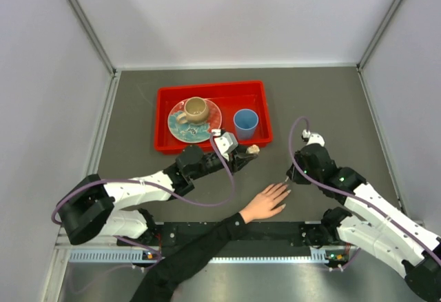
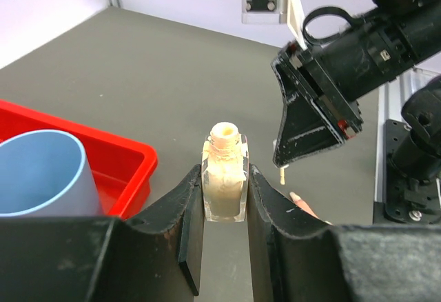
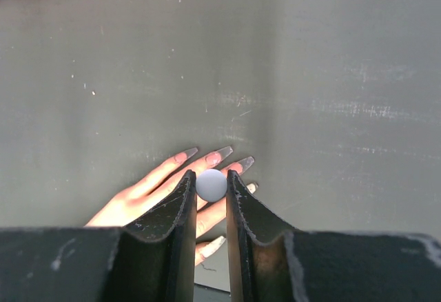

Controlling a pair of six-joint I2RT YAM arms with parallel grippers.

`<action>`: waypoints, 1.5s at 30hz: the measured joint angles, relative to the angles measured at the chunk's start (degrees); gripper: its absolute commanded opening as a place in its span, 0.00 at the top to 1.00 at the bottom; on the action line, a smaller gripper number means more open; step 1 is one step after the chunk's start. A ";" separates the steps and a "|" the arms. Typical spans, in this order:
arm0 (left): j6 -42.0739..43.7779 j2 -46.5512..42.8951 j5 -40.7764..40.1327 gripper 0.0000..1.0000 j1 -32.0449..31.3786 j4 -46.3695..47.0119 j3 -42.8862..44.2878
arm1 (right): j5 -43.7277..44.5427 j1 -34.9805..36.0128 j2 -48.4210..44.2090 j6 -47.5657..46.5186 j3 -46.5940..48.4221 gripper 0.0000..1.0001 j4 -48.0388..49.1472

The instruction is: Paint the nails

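A light-skinned hand (image 1: 265, 203) with a black sleeve lies flat near the table's front edge, fingers spread toward the right. In the right wrist view its long pale nails (image 3: 219, 155) fan out just beyond my fingertips. My right gripper (image 3: 209, 178) is shut on the brush's round grey cap (image 3: 211, 185) and hovers over the fingers (image 1: 289, 176). The brush tip (image 2: 282, 176) hangs just above a fingertip (image 2: 301, 202). My left gripper (image 2: 225, 178) is shut on an uncapped, upright bottle of beige polish (image 2: 225, 174), held to the hand's upper left (image 1: 249, 152).
A red tray (image 1: 162, 119) sits behind the left gripper. It holds a blue-patterned plate (image 1: 180, 129) with a tan cup (image 1: 196, 109) on it, and a blue tumbler (image 1: 245, 123). Pale walls close in on three sides.
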 measured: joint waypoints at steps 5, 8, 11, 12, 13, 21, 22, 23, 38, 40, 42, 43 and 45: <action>-0.07 -0.83 -1.81 1.00 0.02 -0.24 0.13 | -0.31 -0.46 0.33 -0.26 -0.35 1.00 0.42; -0.57 -2.60 -2.82 1.00 0.04 -0.44 0.15 | -0.31 -0.66 -0.37 -0.22 -0.35 1.00 0.44; -0.63 -3.93 -3.61 1.00 0.11 -1.14 1.62 | -0.35 -0.70 -0.98 -0.17 -0.35 1.00 0.46; -0.55 -3.93 -3.93 1.00 0.13 -1.20 2.29 | -0.37 -0.72 -0.96 -0.15 -0.35 1.00 0.46; -0.37 -3.91 -4.48 1.00 0.17 -1.95 3.45 | -0.50 -0.79 -0.85 -0.11 -0.35 1.00 0.44; 2.05 3.45 -8.85 1.00 1.25 -6.32 18.18 | -2.23 -2.27 0.57 0.44 -2.64 1.00 3.15; 2.12 4.79 -9.38 1.00 1.68 -7.04 20.33 | -2.73 -3.15 0.61 0.70 -3.26 1.00 3.23; 1.95 6.01 -9.44 1.00 2.27 -7.78 22.29 | -3.21 -3.96 0.59 0.85 -3.85 1.00 3.21; -0.48 11.26 -9.79 1.00 7.54 -14.36 34.38 | -2.82 -5.29 -0.13 2.36 -5.07 1.00 1.51; -0.63 11.96 -9.77 1.00 7.82 -15.13 35.87 | -2.89 -5.31 0.66 2.29 -5.05 1.00 1.51; -0.79 12.59 -9.77 1.00 7.93 -15.69 36.87 | -2.91 -5.40 1.73 2.19 -5.05 1.00 1.51; -0.94 12.87 -9.77 1.00 8.02 -15.91 37.31 | -2.97 -5.44 2.21 2.08 -5.05 1.00 1.55; -1.29 13.35 -9.53 1.00 8.13 -16.50 37.83 | -3.28 -5.51 2.80 1.79 -5.05 1.00 1.77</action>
